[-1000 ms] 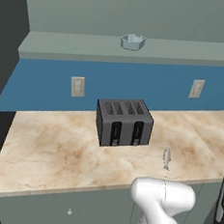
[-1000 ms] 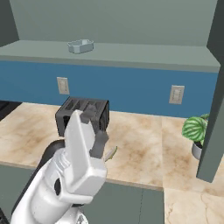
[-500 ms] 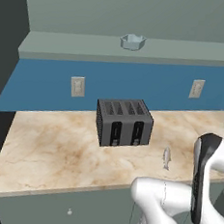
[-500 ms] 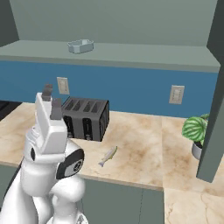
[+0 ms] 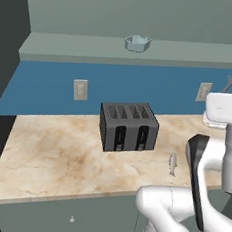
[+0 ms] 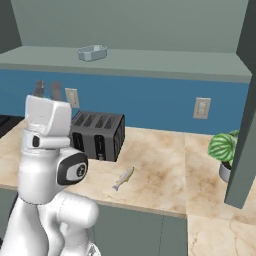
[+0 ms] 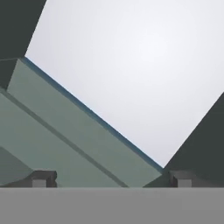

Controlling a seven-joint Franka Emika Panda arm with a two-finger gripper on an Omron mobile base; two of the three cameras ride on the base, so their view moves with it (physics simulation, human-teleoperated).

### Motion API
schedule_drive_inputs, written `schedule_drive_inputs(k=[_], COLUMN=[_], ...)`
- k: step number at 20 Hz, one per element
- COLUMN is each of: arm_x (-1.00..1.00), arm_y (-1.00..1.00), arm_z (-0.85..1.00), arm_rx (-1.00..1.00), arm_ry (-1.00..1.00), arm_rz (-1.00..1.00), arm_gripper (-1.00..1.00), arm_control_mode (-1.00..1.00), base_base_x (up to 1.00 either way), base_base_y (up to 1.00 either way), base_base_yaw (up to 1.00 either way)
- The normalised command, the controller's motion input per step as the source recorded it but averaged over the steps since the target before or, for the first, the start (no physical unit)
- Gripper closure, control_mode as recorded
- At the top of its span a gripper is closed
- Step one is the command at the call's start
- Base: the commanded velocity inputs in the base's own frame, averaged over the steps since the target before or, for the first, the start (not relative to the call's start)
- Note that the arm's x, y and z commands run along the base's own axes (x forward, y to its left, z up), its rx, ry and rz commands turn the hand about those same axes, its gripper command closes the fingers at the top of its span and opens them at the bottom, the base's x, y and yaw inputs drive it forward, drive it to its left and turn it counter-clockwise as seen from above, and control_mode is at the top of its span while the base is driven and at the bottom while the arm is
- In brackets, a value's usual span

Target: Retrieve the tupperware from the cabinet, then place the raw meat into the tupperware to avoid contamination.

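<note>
The tupperware [image 5: 137, 42] sits in the open cabinet [image 5: 122, 18]; the raw meat [image 5: 172, 164] lies on the counter [image 5: 53, 157]; jaws stand open, holding nothing.

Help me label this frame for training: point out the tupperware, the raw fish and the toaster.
tupperware [image 5: 137, 43], left base view, front wall below its rim, on the cabinet shelf.
raw fish [image 6: 123, 178], right base view, middle of its body, on the counter.
toaster [image 5: 128, 133], left base view, its front face.
</note>
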Motion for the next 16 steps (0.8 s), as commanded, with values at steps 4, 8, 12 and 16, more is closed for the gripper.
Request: schedule_drive_inputs(k=[4,8,12,16], arm_x=[0.0,-0.02,0.0,-0.01], arm_y=[0.37,0.21,0.16,0.07], arm_z=[0.48,0.23,0.01,-0.07], arm_rx=[0.02,0.0,-0.03,-0.08], arm_ry=[0.37,0.49,0.5,0.5], arm_rz=[0.07,0.0,0.0,0.0], arm_gripper=[-1.0,-1.0,-1.0,-1.0], arm_control_mode=[-1.0,-1.0,-1.0,-1.0], base_base_x=[0.0,0.0,0.0,0.0], base_base_y=[0.0,0.0,0.0,0.0], base_base_yaw=[0.0,0.0,0.0,0.0])
